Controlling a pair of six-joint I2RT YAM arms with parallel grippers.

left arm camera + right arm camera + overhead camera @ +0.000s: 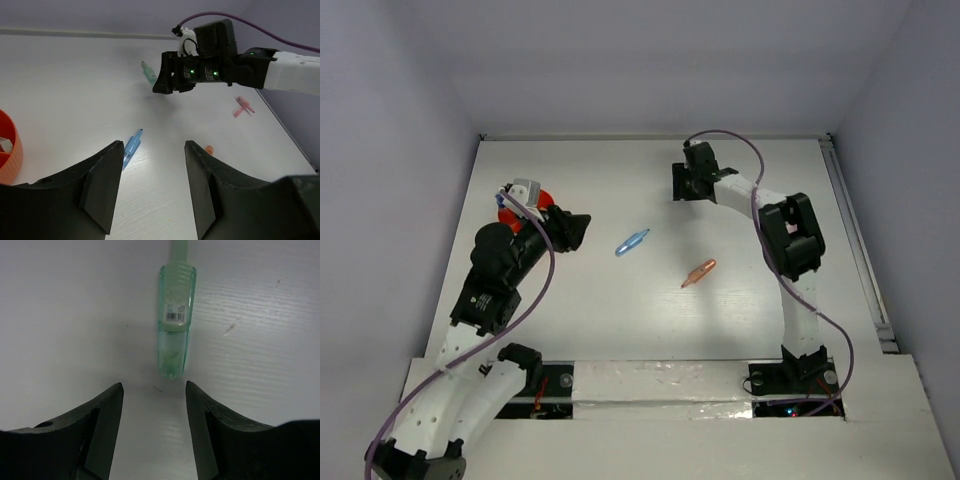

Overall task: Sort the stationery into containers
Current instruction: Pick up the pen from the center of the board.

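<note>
From the top camera I have the orange-red cup (546,196) at about 9 o'clock on the desk (620,330), partly covered by the left arm (505,262). The left jaws sit just at 3 o'clock of the cup. In the left wrist view they stand spread, with the light blue marker showing between them. The cup's rim shows at 9 o'clock in that view, and a small grey piece (5,145) lies inside one of its compartments.

The light blue marker (632,242) lies near the middle of the desk, at 3 o'clock from the left jaws and apart from them. In the left wrist view its lower end runs behind the tip of the left-hand finger (102,185). The orange marker (698,273) lies at 4 o'clock from the light blue one, and the two do not touch.

The right arm (790,240) reaches to about 1 o'clock on the desk. The right jaws are spread too and pinch nothing. The green marker (175,325) lies flat at 12 o'clock from them, just beyond the fingertips, its rounded end pointing back at the gap. From above I cannot see it. The left wrist view also shows a small pink item (242,106) on the desk at 4 o'clock from the right arm's head.
</note>
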